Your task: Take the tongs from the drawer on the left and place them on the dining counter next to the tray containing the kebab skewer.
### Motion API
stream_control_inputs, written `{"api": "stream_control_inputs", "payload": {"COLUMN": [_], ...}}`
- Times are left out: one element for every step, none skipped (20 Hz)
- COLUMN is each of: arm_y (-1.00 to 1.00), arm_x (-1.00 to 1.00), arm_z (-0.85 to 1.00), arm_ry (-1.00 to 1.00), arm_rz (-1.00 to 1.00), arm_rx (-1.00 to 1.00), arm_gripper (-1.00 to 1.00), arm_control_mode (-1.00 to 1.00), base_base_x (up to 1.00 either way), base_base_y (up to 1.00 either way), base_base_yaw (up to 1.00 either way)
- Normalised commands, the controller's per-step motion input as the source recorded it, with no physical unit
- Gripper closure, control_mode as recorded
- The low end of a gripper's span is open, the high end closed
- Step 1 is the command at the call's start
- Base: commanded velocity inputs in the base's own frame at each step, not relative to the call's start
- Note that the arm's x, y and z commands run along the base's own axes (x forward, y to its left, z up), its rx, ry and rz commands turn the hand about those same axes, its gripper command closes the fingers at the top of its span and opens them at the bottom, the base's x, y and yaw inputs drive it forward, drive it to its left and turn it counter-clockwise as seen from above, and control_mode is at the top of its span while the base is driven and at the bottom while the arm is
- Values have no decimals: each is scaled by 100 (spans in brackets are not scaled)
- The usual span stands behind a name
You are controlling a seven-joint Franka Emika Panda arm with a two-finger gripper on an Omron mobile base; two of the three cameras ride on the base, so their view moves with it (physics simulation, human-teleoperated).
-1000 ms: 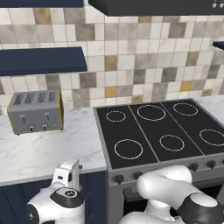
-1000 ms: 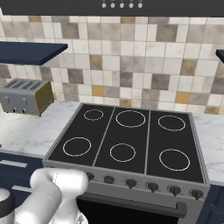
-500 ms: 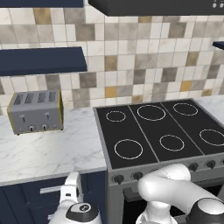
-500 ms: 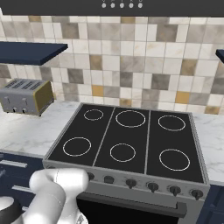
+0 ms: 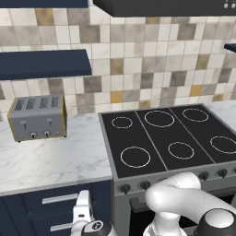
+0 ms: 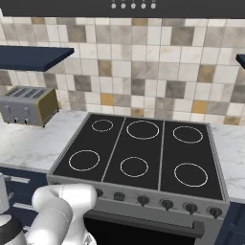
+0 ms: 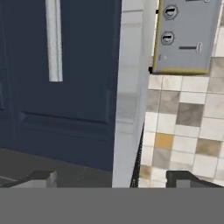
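Note:
The drawer (image 5: 46, 203) is a navy front with a silver bar handle (image 5: 60, 199), shut, under the marble worktop left of the stove. My gripper (image 5: 84, 208) hangs low in front of it, pointing at the front. In the rolled hand view the drawer (image 7: 83, 65) and its handle (image 7: 53, 39) stand upright, some way off from my gripper (image 7: 114, 179). The two dark fingertips (image 7: 41, 177) are wide apart and hold nothing. The tongs are hidden. The dining counter, the tray and the kebab skewer are out of view.
A silver toaster (image 5: 37, 117) sits on the marble worktop (image 5: 50, 161). The black stove (image 5: 170, 138) with its knob row (image 6: 165, 203) is to the right. A second handle (image 5: 62, 227) marks a lower drawer. A navy shelf (image 5: 44, 62) hangs above.
The hand has sunk lower and slightly to the right in front of the drawers. The jaws stay open, and the base has not moved.

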Motion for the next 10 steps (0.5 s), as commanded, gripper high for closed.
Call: {"api": "stream_control_inputs", "payload": {"arm_y": [11,23,27,23,21,24,24,26,29,29], "arm_x": [9,7,8,11,11,15,17,18,18,20], "arm_z": [-29,-36,-38,-30,-26,-27,-25,-27,-26,-24], "arm_ry": [-7,-5,-2,-2,-2,-1,0,0,0,0], "arm_rz": [0,0,0,0,0,0,0,0,0,0], "arm_rx": [0,0,0,0,0,0,0,0,0,0], "arm_gripper": [-100,-100,-100,-100,-100,-100,-100,-100,-100,-100], "arm_control_mode": [-100,-100,-100,-100,-100,-100,-100,-100,-100,-100], "base_base_x": [0,0,0,0,0,0,0,0,0,0], "base_base_y": [0,0,0,0,0,0,0,0,0,0], "base_base_yaw": [0,0,0,0,0,0,0,0,0,0]}}
